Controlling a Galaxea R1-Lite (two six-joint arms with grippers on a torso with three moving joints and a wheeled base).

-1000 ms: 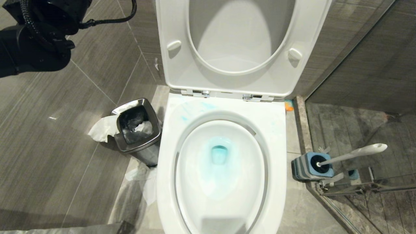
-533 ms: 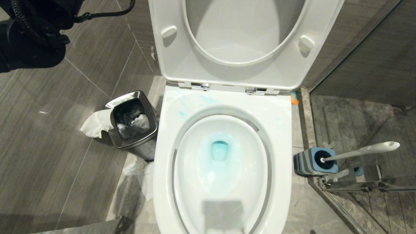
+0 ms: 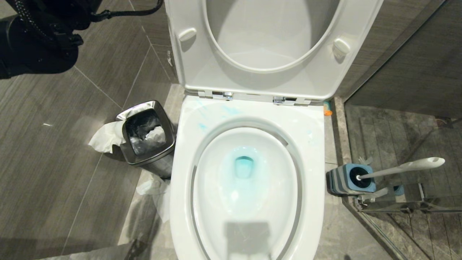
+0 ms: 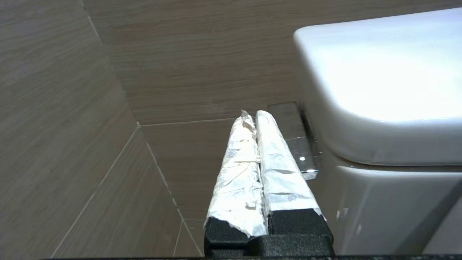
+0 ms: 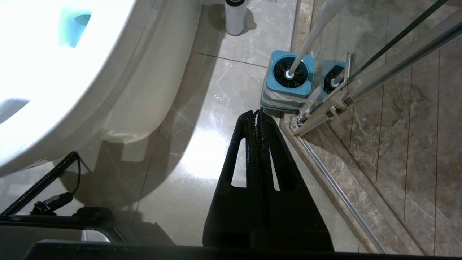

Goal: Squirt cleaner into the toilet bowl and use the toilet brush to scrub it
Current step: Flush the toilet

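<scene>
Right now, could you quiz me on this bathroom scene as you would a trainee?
1. True or false: the brush stands in its holder.
2. What colour tints the water in the bowl?
3. Which is shut: (a) left end effector only, (b) right end effector only, (c) both?

Key: 1 true. 2 turquoise blue, the cleaner. 3 c; neither holds anything.

Bathroom with grey wood-grain wall tiles and glossy marbled floor tiles. A steel bin stands by crumpled paper; a glass shower screen encloses one corner.
</scene>
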